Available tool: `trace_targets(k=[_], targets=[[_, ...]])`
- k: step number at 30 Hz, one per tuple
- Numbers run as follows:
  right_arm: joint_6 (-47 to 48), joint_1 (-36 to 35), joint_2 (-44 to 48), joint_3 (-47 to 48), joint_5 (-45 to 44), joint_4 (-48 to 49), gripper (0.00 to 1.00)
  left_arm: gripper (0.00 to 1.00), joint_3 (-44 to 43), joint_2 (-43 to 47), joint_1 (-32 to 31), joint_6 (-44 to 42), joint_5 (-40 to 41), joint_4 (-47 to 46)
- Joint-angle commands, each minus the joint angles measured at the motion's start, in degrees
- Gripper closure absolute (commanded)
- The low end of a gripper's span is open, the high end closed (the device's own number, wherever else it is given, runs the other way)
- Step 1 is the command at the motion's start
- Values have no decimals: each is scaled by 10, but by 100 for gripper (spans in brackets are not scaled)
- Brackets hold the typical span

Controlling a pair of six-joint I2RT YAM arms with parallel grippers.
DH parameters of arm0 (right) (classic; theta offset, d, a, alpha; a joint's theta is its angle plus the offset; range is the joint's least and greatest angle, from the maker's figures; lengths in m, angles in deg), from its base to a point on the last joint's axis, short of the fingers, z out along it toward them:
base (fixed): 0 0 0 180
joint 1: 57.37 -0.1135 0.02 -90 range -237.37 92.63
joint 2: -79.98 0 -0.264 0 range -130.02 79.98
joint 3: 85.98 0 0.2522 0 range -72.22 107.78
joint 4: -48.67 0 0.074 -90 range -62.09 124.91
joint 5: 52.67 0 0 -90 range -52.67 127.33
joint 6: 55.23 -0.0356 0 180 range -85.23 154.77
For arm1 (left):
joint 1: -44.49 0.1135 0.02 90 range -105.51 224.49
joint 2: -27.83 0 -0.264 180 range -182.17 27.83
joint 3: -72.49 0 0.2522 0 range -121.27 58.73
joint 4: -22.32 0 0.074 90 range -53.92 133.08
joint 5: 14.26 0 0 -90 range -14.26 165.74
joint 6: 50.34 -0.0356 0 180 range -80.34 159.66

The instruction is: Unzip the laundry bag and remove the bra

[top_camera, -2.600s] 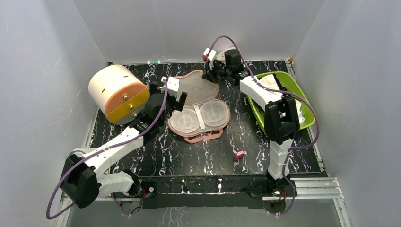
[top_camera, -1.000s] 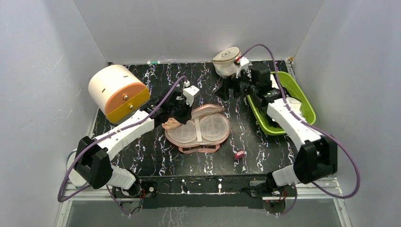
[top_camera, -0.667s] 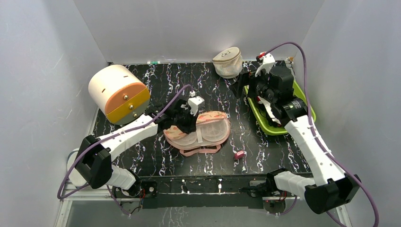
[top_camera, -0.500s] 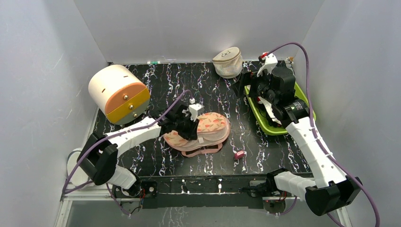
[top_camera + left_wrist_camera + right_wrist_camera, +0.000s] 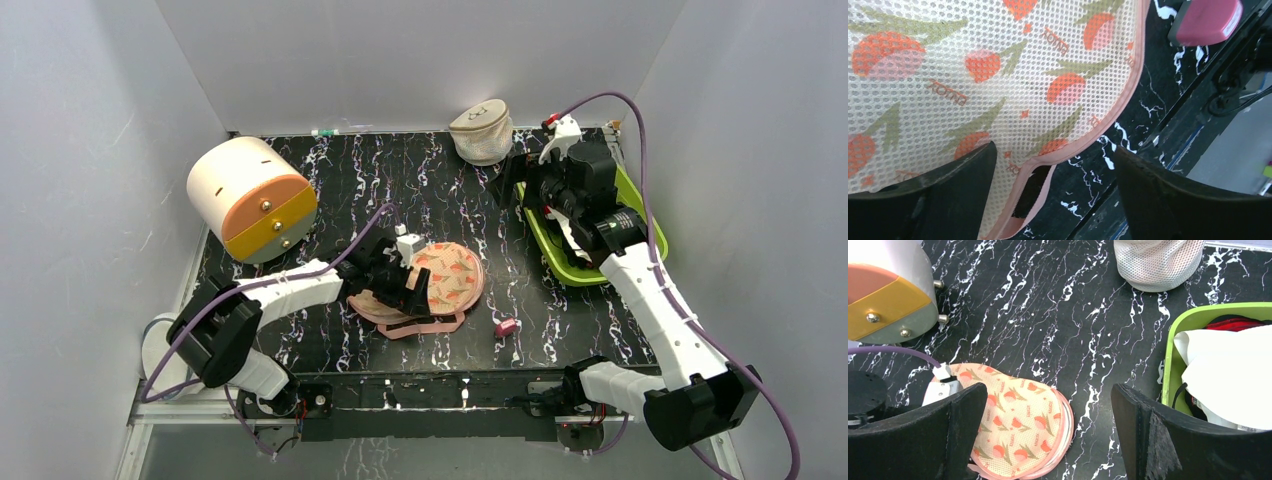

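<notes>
The laundry bag [image 5: 445, 283] lies folded over on the black marble table, peach printed side up, pink trim around it. In the left wrist view its print [image 5: 998, 75] fills the upper left and a short gap under the carry handle shows at the edge. My left gripper [image 5: 412, 285] [image 5: 1054, 150] hovers low over the bag's left half, open, holding nothing. My right gripper [image 5: 512, 185] [image 5: 1048, 390] hangs high and open over the far table. The bra [image 5: 1228, 365], white with a thin black strap, lies in the green bin [image 5: 1172, 350].
A cream drum with an orange front [image 5: 250, 197] stands at the far left. A beige mesh pouch [image 5: 482, 130] sits at the back. The green bin [image 5: 655, 255] is at the right under my right arm. A small pink-red piece [image 5: 507, 326] lies near the bag.
My left gripper folded the bag's printed half over the white mesh cups, then opened and let go. My right arm swung right and upward from the back of the table, and opened.
</notes>
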Motion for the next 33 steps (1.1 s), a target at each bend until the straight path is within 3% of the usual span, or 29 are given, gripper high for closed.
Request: trace_targets(k=[1,8,19,21,24,27,33], targets=[[-6,2,4,-10,-1,19,5,4,-1,42,-2,4,-18,-15],[-5,2,1,-13,0,20,5,2,-22,105,6,12,13,-31],[-1,2,5,-14,-5,13,5,2,-32,105,32,39,-10,-46],[-1,2,7,-17,-4,14,5,5,-18,89,32,69,-58,-81],[-2,2,2,-18,2,17,5,14,40,70,31,160,-144,-206],[-5,2,1,-17,6,19,5,21,103,48,27,225,-147,-305],[-7,2,-1,-23,11,22,5,26,157,8,25,236,-128,-359]])
